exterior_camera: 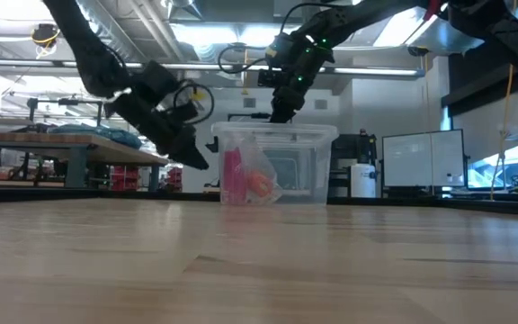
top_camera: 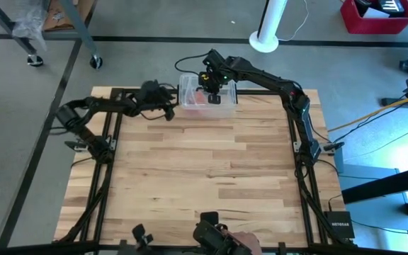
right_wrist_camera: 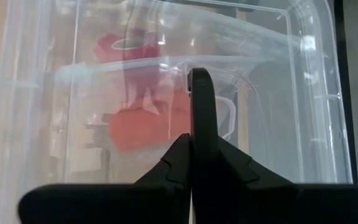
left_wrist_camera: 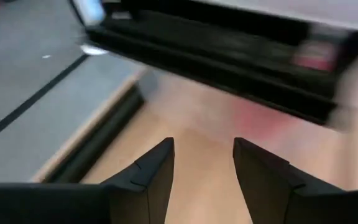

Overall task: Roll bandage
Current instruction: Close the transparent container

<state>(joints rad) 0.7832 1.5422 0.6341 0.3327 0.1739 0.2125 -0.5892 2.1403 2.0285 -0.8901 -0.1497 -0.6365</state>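
At the table's near edge, at about 6 o'clock in the high view, a dark camera mount [top_camera: 214,237] is seen, and beyond it stretches the bare wooden table [top_camera: 204,177]. Toward the far edge, at roughly 11 o'clock, the left gripper [top_camera: 167,112] is held just beside the clear plastic bin [top_camera: 222,110], apart from it. In the left wrist view its fingers [left_wrist_camera: 151,171] are spread, with only table surface seen in the gap between them — nothing is gripped. In the low view the left gripper [exterior_camera: 187,153] is raised off the table, tilted down toward the bin's side.

The bin [exterior_camera: 313,171] is placed at about 12 o'clock on the far edge. Inside it the bandage [exterior_camera: 233,175] is seen as a red band standing against the wall, with an orange-red lump [exterior_camera: 261,184] and crinkly clear plastic [exterior_camera: 263,162] beside it. From the right wrist view the bandage [right_wrist_camera: 120,46] is made out through the bin's open top, the orange-red lump [right_wrist_camera: 145,127] lying next to it.

The right gripper [exterior_camera: 279,108] is poised above the bin's open top — its fingers [right_wrist_camera: 201,112] are nearly closed, and a thin black object is held between them.
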